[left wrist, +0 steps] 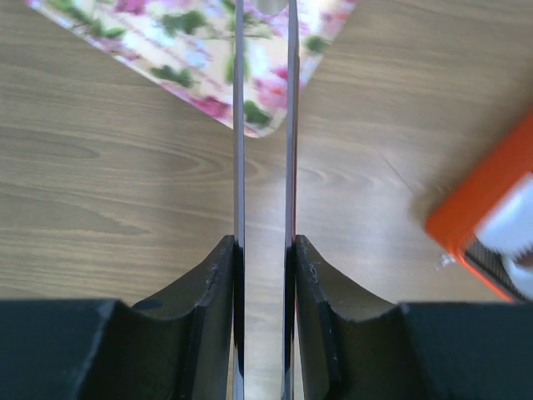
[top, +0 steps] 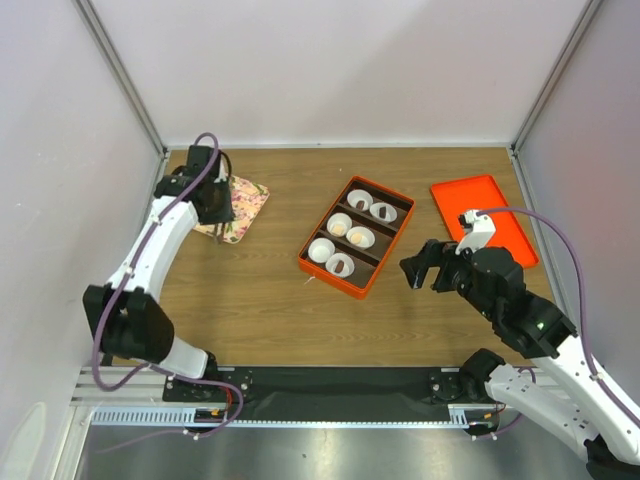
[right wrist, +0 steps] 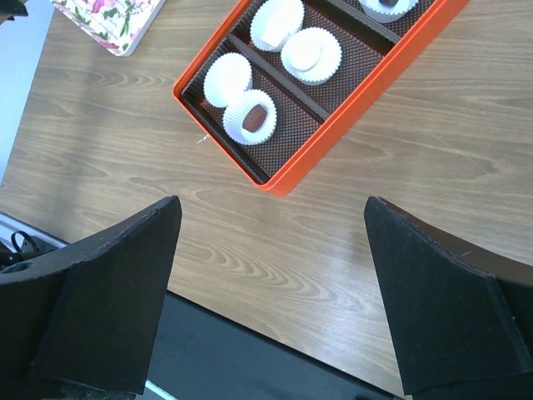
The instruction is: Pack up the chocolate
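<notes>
The orange divided box holds several white paper cups. A dark chocolate lies in the near cup, another in a far cup, and a pale golden piece in a middle cup. In the right wrist view a dark chocolate sits in a cup at the box's near corner. My left gripper is over the floral tray, shut on thin metal tongs whose tips reach the tray's edge. My right gripper is open and empty, right of the box.
An orange lid lies at the far right, behind my right arm. The box's corner shows at the right of the left wrist view. The floral tray's corner shows at the top left of the right wrist view. Walls enclose the table.
</notes>
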`<state>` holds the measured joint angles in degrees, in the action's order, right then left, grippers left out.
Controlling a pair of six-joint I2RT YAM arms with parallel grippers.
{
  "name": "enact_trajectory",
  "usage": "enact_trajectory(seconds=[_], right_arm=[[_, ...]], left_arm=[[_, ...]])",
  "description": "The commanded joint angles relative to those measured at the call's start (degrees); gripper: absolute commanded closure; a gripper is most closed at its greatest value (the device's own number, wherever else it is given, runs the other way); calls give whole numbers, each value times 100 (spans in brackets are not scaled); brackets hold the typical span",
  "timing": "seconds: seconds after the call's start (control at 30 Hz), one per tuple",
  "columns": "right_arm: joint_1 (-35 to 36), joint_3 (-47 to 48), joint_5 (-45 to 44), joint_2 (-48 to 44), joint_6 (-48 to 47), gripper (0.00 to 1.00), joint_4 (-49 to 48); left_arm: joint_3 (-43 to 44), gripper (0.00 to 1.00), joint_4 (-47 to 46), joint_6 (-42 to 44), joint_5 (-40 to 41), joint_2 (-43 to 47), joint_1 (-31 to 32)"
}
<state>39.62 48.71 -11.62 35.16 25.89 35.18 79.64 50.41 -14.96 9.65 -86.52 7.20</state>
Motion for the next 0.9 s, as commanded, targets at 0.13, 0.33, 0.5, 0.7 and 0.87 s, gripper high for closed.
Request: enact_trajectory(seconds=[0.13, 0.33, 0.5, 0.7, 0.87], right_arm=[[-15, 385, -95, -79, 39, 3, 77], [-15, 376, -157, -184, 100, 3, 182], [-15, 376, -130, -229, 153, 3, 235], [-15, 394, -174, -272, 162, 3, 296], [-15, 368, -209, -299, 153, 3, 323]], left_arm=[[377, 71, 882, 3, -262, 900, 1704], [36, 71, 900, -516, -174, 1225, 3014], [-334, 71, 524, -692, -121, 1199, 3638], [-589, 71, 294, -754, -139, 971, 3753], [-800, 71, 48, -772, -235, 716, 3788]])
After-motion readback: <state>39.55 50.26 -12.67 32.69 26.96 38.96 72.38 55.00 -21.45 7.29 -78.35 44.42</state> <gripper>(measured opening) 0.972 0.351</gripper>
